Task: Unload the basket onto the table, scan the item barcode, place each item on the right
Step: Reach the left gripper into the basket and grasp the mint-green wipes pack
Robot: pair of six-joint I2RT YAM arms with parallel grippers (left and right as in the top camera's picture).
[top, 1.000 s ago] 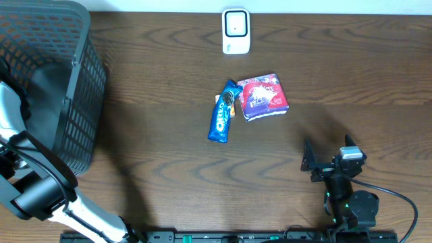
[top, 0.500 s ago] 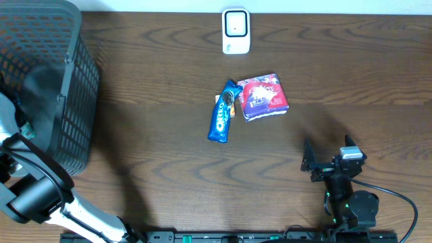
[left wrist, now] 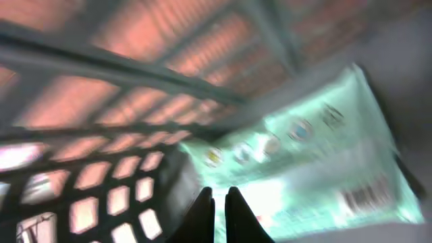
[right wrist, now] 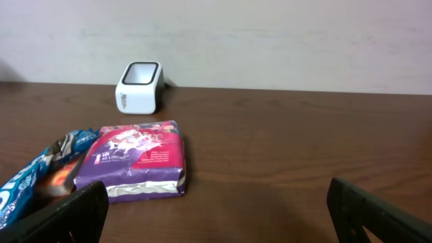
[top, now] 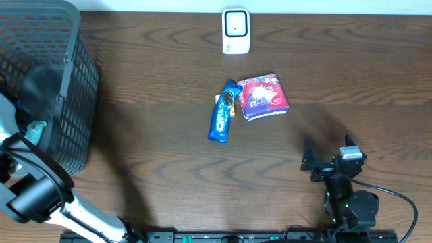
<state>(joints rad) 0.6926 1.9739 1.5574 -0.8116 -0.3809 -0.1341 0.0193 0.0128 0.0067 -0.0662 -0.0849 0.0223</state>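
Fingers (left wrist: 201, 214) of left gripper (left wrist: 219, 206) nearly meet beside blurred green packet (left wrist: 304, 148).

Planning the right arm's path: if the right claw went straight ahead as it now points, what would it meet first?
Probably nothing: the right claw faces bare table up to the wall. The pink packet lies just left of that line, though depth is hard to judge.
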